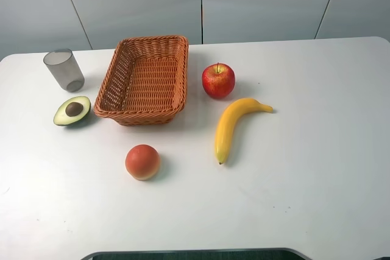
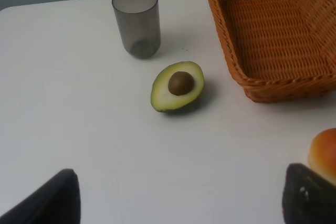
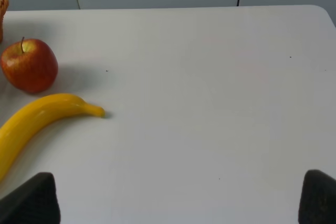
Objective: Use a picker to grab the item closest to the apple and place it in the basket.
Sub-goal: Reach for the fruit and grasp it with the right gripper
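Observation:
A red apple (image 1: pixel 218 80) (image 3: pixel 29 65) stands on the white table just right of the woven basket (image 1: pixel 148 80) (image 2: pixel 273 30), which holds nothing. A yellow banana (image 1: pixel 234 127) (image 3: pixel 37 119) lies right beside the apple, on its near side, with its tip pointing right. My left gripper (image 2: pixel 184 198) is open above the table, near the avocado and short of the basket. My right gripper (image 3: pixel 174 198) is open over bare table to the right of the banana. Neither gripper shows in the exterior high view.
A halved avocado (image 1: pixel 72 110) (image 2: pixel 178 85) lies left of the basket, with a grey translucent cup (image 1: pixel 64 70) (image 2: pixel 136 22) behind it. An orange-red round fruit (image 1: pixel 142 162) (image 2: pixel 324 150) sits in front of the basket. The table's front edge (image 1: pixel 195 251) is near.

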Robot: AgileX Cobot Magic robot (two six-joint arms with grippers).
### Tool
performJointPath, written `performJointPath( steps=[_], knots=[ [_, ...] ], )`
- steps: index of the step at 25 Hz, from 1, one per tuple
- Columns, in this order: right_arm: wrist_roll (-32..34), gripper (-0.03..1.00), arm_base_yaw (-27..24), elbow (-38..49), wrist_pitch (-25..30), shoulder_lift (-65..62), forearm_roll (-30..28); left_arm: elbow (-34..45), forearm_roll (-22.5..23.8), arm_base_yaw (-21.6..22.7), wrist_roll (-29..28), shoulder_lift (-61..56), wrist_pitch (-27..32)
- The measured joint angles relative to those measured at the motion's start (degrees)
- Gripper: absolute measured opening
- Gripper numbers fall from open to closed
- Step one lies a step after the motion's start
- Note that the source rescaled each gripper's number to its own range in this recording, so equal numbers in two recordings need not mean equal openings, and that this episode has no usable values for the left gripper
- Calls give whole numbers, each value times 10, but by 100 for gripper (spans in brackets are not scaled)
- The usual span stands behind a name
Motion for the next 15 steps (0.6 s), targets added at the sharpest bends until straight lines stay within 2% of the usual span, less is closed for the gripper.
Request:
performJointPath(
  steps=[15],
  knots=[
    [0,100,0,0,0,0,0,0,0,0,-1,0,0]
  ],
)
